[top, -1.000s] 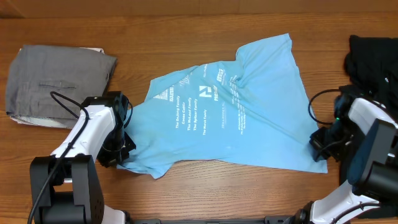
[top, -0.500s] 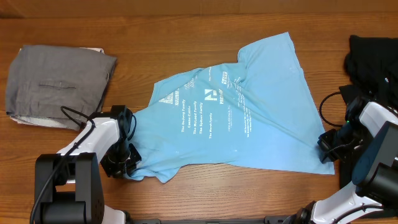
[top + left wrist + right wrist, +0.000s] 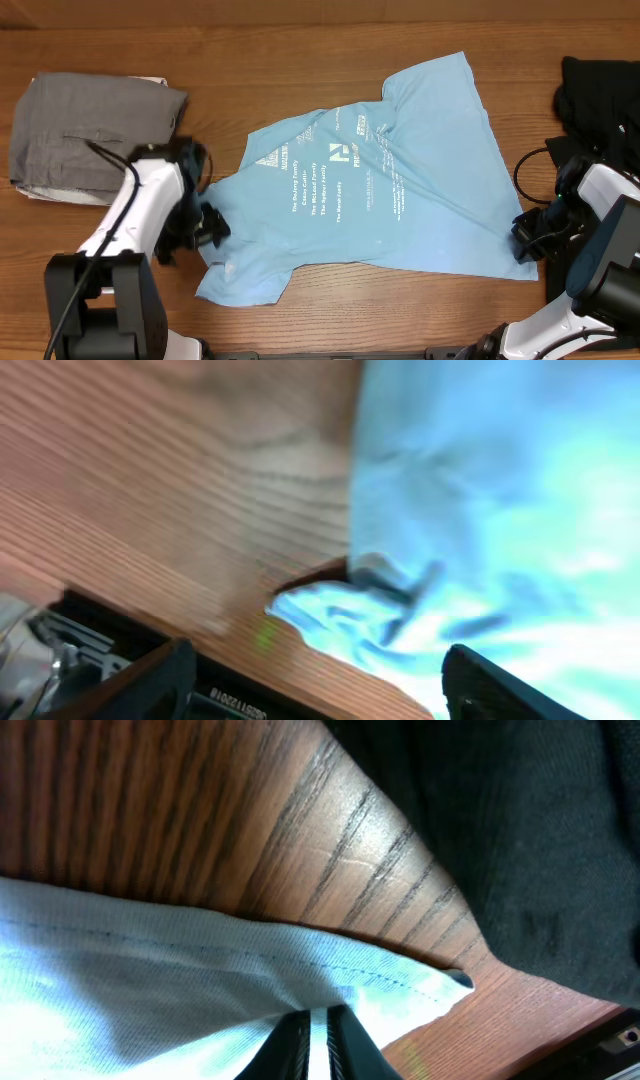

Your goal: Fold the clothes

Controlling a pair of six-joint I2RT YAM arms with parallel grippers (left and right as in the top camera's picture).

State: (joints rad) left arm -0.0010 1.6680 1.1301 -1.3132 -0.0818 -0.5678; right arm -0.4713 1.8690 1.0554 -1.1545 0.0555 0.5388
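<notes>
We are looking down on a brown wooden table, its grain running lengthwise and catching soft, even light. A grey folded garment is lying near the far left corner, and a black cloth is resting at the right edge. Close up, the wood is showing dark streaks.

Light blue T-shirt, white lettering up, spread out, wrinkled, unfolded

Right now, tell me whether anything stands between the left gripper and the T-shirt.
Nothing visible does. The left gripper hangs open directly over a crumpled corner of the T-shirt; the grey folded garment lies well aside.
</notes>
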